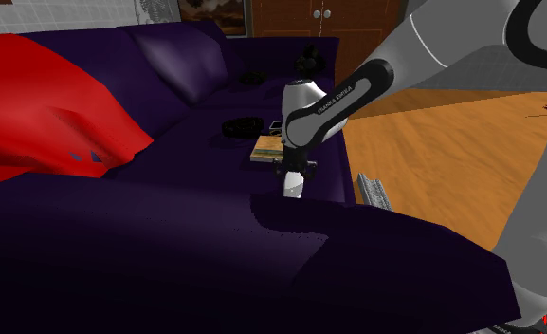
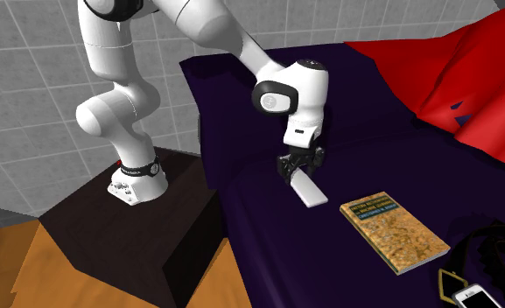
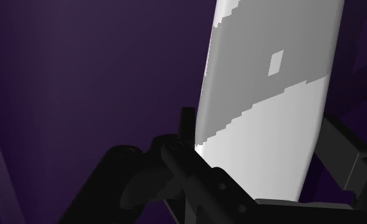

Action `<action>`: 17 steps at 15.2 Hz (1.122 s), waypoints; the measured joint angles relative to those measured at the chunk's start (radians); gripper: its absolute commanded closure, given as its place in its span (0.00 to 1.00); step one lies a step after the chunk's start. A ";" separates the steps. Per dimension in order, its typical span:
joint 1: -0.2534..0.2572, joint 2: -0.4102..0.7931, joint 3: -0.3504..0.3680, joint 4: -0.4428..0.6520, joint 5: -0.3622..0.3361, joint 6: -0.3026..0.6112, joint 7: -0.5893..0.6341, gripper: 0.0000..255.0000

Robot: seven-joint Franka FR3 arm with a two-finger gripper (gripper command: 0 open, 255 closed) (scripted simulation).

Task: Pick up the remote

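Status: the gripper has hold of the near end of the remote, a flat white-grey slab. The spot is the dark purple sofa, at the seat end closest to the stand and just in from that edge.

In the wrist view the fingers sit against both long edges of the remote. I read the pincer as closed on it across the narrow width. That's the sensible axis, since the slab is too long to span the other way.

The hand comes in nearly vertical, so the wrist clears the cushion. Note it has the end of the slab, not the middle, so expect the far end to droop or pivot when you lift.

You can't tell from these views whether the remote is off the fabric yet. In the second exterior view its far end comes close to the seat, but neither a gap nor a contact shows clearly.

The book lies further along the seat, apart from the remote and out of the lift path. The red cloth is well apart, at the far side.

Suggest a slow, straight lift.
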 measured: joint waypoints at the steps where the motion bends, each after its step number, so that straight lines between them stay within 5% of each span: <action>1: 0.000 0.000 0.000 0.000 0.000 0.000 0.000 1.00; 17: -0.007 -0.112 0.007 0.063 0.047 -0.171 -0.033 1.00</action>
